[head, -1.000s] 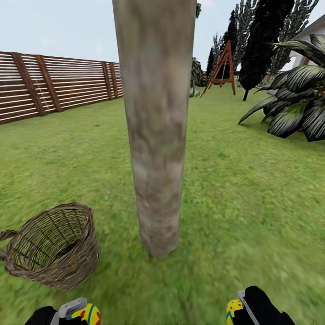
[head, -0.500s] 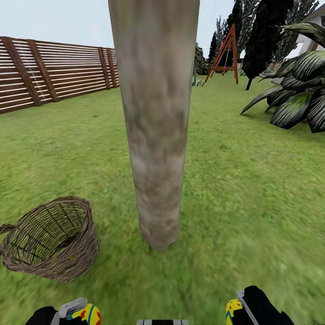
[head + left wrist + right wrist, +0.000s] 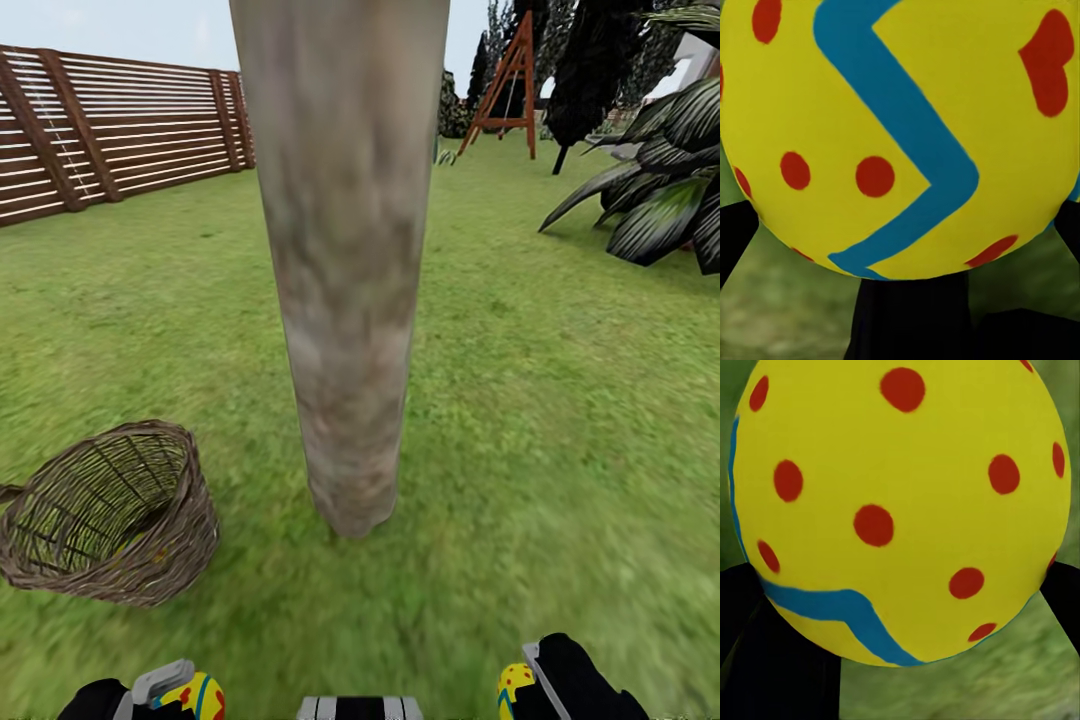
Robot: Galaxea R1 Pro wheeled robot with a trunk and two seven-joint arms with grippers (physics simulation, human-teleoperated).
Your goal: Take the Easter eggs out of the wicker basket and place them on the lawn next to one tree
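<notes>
Eggs sit clamped in the left gripper (image 3: 185,692) and right gripper (image 3: 522,685), tree (image 3: 345,300) base at twelve o'clock between them, basket (image 3: 110,530) at ten.

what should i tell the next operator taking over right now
Left gripper: shut on an egg.
Right gripper: shut on a second egg.
Both are held low, well short of the tree trunk.
Basket sits on the grass to the left of the trunk; a spot of yellow inside may be the third egg, too unclear to confirm.
Done: two eggs out of the basket.
Left: set both on the grass by the trunk, then check the basket and fetch the third.
</notes>
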